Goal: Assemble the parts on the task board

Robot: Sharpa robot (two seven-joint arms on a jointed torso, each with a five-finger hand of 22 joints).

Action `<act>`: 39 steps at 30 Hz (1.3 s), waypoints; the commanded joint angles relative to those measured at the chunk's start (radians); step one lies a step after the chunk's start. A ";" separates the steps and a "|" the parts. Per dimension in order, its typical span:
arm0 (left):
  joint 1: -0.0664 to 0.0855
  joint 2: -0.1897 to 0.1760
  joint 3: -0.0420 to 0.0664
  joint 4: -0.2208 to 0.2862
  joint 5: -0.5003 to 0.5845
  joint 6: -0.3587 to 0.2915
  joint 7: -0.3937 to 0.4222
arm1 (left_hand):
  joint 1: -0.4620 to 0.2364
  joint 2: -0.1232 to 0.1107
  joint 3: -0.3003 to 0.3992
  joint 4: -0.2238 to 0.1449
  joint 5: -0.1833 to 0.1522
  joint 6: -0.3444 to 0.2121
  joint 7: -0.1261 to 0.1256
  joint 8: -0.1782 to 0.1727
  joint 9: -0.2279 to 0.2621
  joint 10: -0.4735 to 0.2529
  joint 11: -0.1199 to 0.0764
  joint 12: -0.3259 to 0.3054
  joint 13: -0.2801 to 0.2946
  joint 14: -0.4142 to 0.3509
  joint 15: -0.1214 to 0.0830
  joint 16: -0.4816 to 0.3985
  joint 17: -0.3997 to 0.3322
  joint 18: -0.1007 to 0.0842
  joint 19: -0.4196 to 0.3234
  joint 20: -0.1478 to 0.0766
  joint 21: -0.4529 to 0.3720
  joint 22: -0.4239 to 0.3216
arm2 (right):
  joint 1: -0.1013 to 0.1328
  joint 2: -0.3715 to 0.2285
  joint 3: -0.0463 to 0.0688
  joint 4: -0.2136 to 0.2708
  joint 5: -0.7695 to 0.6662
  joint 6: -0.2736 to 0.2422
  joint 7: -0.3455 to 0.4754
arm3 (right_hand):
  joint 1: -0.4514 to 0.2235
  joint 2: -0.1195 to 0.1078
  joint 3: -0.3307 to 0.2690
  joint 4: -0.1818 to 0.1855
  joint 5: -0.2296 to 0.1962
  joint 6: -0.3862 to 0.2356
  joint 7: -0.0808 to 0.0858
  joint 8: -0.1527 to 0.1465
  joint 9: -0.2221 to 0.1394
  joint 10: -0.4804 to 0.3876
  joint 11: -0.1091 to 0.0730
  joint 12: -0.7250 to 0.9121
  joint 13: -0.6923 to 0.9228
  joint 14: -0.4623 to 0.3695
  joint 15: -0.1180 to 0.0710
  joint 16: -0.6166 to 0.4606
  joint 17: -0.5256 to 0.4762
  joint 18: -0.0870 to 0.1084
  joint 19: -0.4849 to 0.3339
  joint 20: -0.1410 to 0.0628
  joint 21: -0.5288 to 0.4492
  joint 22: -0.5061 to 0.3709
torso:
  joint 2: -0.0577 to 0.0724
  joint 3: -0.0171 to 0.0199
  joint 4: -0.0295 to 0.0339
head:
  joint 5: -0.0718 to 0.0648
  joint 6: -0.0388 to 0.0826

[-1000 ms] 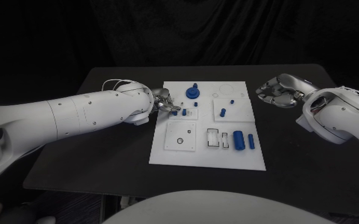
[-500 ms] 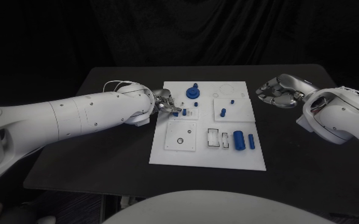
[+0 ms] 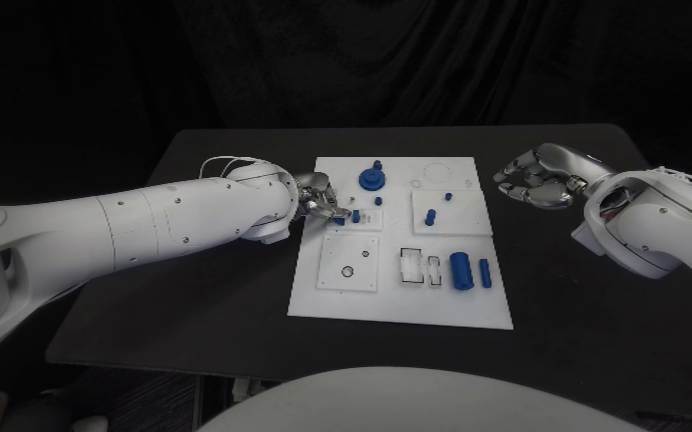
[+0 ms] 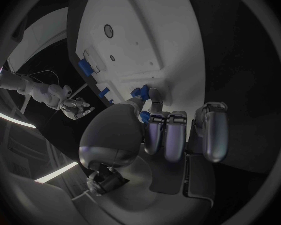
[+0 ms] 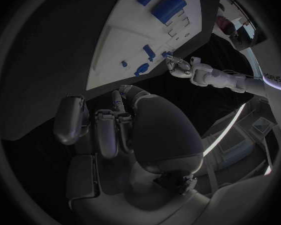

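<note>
White board (image 3: 325, 297) still has blue pieces (image 3: 460, 269) sitting in its slots. Left hand (image 3: 323, 201) pinches a small blue peg (image 4: 139, 91) at the board's edge — right hand (image 3: 535, 177) curled in, holding nothing.

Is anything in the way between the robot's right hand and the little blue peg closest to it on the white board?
Nothing visible is. The right hand hangs beside the task board, over bare black table. Only flat white board lies before the small blue peg.
</note>
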 commanded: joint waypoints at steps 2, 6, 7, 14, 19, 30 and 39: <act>-0.004 0.000 -0.001 0.003 0.005 -0.002 0.014 | 0.009 0.001 -0.002 -0.005 0.006 -0.007 -0.001 0.007 0.029 0.103 -0.007 0.003 0.262 0.106 -0.005 0.003 0.263 0.010 0.002 -0.009 0.007 0.201 | -0.002 -0.001 0.001 0.000 -0.001 0.008 -0.018 | -0.013 0.000 0.006 -0.002 0.005 0.008 -0.002 0.000 0.000 0.062 0.002 -0.003 0.218 0.075 0.002 -0.005 0.129 0.009 -0.006 -0.001 -0.004 0.158 | 0.000 0.0005 -0.0002 | 0.001 0.000; -0.004 -0.001 -0.001 0.004 0.005 -0.006 0.013 | 0.019 0.002 0.001 -0.011 0.023 -0.013 -0.004 0.021 0.029 0.103 -0.009 0.003 0.262 0.106 -0.007 0.003 0.263 0.009 0.003 -0.011 0.009 0.202 | -0.002 -0.001 0.001 -0.001 -0.001 0.009 -0.018 | -0.013 0.000 0.006 -0.002 0.005 0.008 -0.002 0.000 0.000 0.062 0.002 -0.003 0.218 0.075 0.002 -0.005 0.129 0.009 -0.006 -0.001 -0.004 0.158 | -0.001 0.0000 -0.0001 | 0.003 0.000; -0.004 -0.001 -0.001 0.004 0.005 -0.008 0.012 | 0.021 0.002 0.002 -0.012 0.030 -0.015 -0.004 0.025 0.028 0.103 -0.010 0.003 0.262 0.106 -0.008 0.003 0.263 0.009 0.003 -0.012 0.009 0.202 | -0.002 -0.001 0.001 -0.001 -0.001 0.009 -0.018 | -0.013 0.000 0.006 -0.002 0.005 0.008 -0.002 0.000 0.000 0.062 0.002 -0.003 0.218 0.075 0.002 -0.005 0.129 0.009 -0.006 -0.001 -0.004 0.158 | 0.000 -0.0003 0.0000 | 0.003 0.000; -0.004 -0.006 -0.001 0.006 0.005 -0.026 0.009 | 0.035 0.001 0.010 -0.021 0.056 -0.023 -0.007 0.042 0.027 0.103 -0.012 0.003 0.262 0.106 -0.010 0.003 0.263 0.009 0.005 -0.014 0.010 0.202 | -0.002 -0.002 0.001 -0.001 -0.001 0.009 -0.019 | -0.013 0.000 0.006 -0.002 0.005 0.008 -0.002 0.000 0.000 0.062 0.002 -0.003 0.218 0.075 0.002 -0.005 0.129 0.009 -0.006 -0.001 -0.004 0.158 | 0.000 -0.0003 -0.0005 | 0.001 0.000; -0.004 -0.011 -0.001 0.011 0.005 -0.039 0.007 | 0.038 0.001 0.013 -0.023 0.061 -0.026 -0.008 0.044 0.027 0.103 -0.013 0.003 0.262 0.106 -0.011 0.003 0.263 0.009 0.006 -0.015 0.011 0.203 | -0.002 -0.002 0.001 -0.001 -0.001 0.009 -0.020 | -0.013 0.000 0.006 -0.002 0.005 0.008 -0.002 0.000 0.000 0.062 0.002 -0.003 0.218 0.075 0.002 -0.005 0.129 0.009 -0.006 -0.001 -0.004 0.158 | -0.001 0.0002 -0.0001 | -0.001 0.000; -0.003 -0.015 -0.001 0.016 -0.001 -0.049 -0.001 | 0.043 0.000 0.017 -0.024 0.066 -0.030 -0.008 0.043 0.025 0.103 -0.013 0.003 0.262 0.106 -0.011 0.003 0.263 0.009 0.005 -0.015 0.010 0.202 | -0.002 0.000 0.001 -0.005 -0.001 0.011 -0.022 | -0.013 0.000 0.006 -0.002 0.005 0.008 -0.002 0.000 0.000 0.062 0.002 -0.003 0.218 0.075 0.002 -0.005 0.129 0.009 -0.006 -0.001 -0.004 0.158 | 0.000 -0.0001 -0.0019 | 0.001 0.000; -0.002 -0.011 -0.001 0.007 -0.020 -0.029 -0.011 | 0.043 0.001 0.018 -0.024 0.066 -0.031 -0.007 0.043 0.024 0.103 -0.013 0.003 0.262 0.106 -0.011 0.003 0.263 0.009 0.004 -0.015 0.008 0.202 | -0.002 0.001 0.001 -0.006 -0.001 0.014 -0.024 | -0.013 0.000 0.008 -0.004 0.005 0.008 -0.002 0.000 0.000 0.061 0.002 -0.004 0.217 0.074 0.002 -0.006 0.127 0.010 -0.008 -0.001 -0.008 0.156 | 0.000 0.0006 -0.0001 | -0.002 0.000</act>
